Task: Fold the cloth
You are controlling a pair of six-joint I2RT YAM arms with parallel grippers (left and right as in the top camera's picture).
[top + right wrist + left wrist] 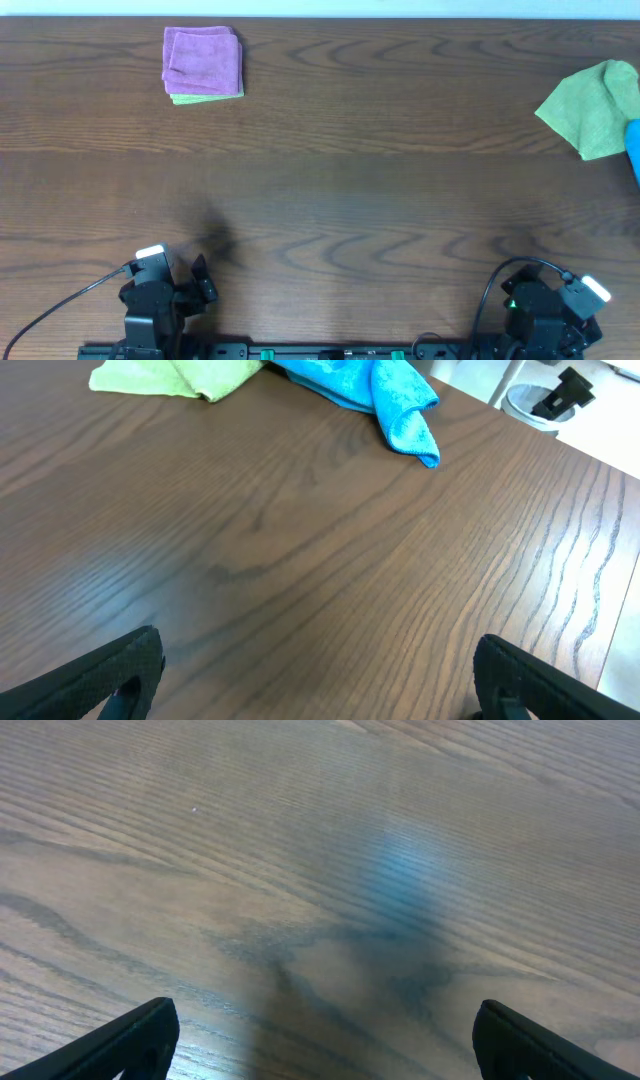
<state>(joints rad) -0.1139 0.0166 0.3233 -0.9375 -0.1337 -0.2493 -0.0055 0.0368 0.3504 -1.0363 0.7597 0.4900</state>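
Observation:
The lilac-purple cloth (pixel 202 62) lies folded into a small square at the table's far left, on top of a folded lime-green cloth (pixel 207 98) whose edge peeks out below it. My left gripper (pixel 203 282) hovers near the front edge, far from the cloth. In the left wrist view, the left gripper (pixel 325 1025) is open over bare wood. My right gripper (pixel 315 655) is open too, with nothing between its fingers, and its arm (pixel 550 305) sits at the front right. The purple cloth shows in neither wrist view.
A loose lime-green cloth (pixel 595 108) lies crumpled at the far right, with a blue cloth (pixel 634 150) beside it at the edge. The right wrist view shows the lime-green cloth (pixel 175 375), the blue cloth (pixel 380 390) and the table's right edge (pixel 600 660).

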